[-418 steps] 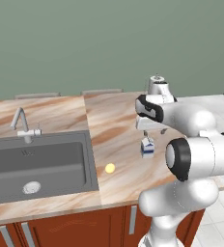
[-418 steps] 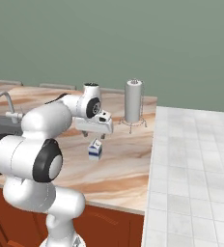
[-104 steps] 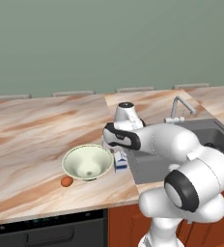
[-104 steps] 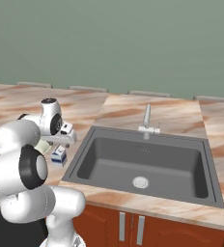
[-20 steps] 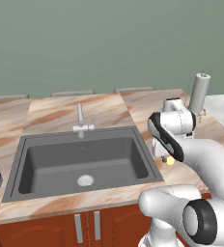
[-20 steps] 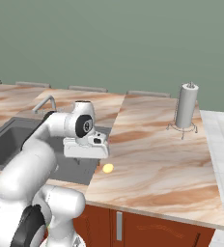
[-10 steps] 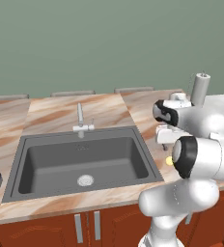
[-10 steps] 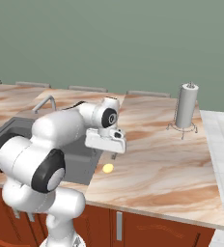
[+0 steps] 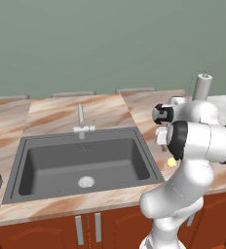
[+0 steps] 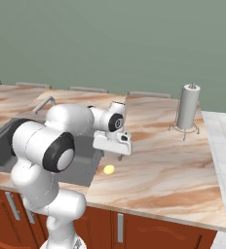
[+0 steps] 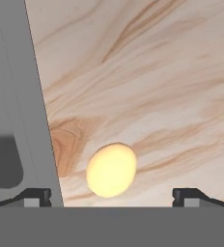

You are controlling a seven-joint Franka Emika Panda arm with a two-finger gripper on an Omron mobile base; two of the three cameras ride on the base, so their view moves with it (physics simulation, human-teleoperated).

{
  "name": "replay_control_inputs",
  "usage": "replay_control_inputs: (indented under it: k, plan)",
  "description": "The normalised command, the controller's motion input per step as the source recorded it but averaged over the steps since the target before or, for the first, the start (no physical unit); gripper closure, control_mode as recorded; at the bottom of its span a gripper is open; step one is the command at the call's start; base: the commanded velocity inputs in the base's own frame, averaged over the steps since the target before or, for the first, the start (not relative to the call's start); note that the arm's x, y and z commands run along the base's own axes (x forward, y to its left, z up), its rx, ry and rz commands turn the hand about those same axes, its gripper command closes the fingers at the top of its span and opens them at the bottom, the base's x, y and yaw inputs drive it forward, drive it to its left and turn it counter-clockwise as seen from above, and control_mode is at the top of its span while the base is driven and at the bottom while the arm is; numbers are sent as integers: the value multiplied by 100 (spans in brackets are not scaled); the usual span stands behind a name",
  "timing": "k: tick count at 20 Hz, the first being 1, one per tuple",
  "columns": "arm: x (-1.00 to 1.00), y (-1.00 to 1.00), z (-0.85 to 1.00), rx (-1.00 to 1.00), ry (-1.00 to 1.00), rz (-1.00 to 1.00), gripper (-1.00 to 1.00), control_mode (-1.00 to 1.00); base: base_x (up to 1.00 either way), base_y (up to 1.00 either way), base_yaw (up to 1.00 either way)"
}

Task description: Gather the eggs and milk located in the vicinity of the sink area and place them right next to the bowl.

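The robot is showing a glossy white arm [image 10: 47, 141] built of fat rounded segments, with dark grey-black rings marking each joint. Just behind the gripper [image 10: 119, 156] a round black cap is sitting on the wrist, and a flat white boxy hand is carrying two small dark finger tips [image 11: 36, 194].

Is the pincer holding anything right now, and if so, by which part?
Nothing is held. The pincer is open above the counter, with the pale yellow egg lying loose below its fingertips, untouched.
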Motion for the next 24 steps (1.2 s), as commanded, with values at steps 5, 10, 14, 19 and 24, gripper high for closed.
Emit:
replay_control_inputs:
  k: [5,10,14,19,24]
  plan:
    - [11,3,-30,-1,-7,0,-100,-100,0,0,0]
    - [-4,0,-14,0,2,0,-100,-100,0,0,0]
    - [-14,0,0,0,3,0,-100,-100,0,0,0]
    - [-13,0,0,0,3,0,-100,-100,0,0,0]
    - [-19,4,0,0,5,0,-100,-100,0,0,0]
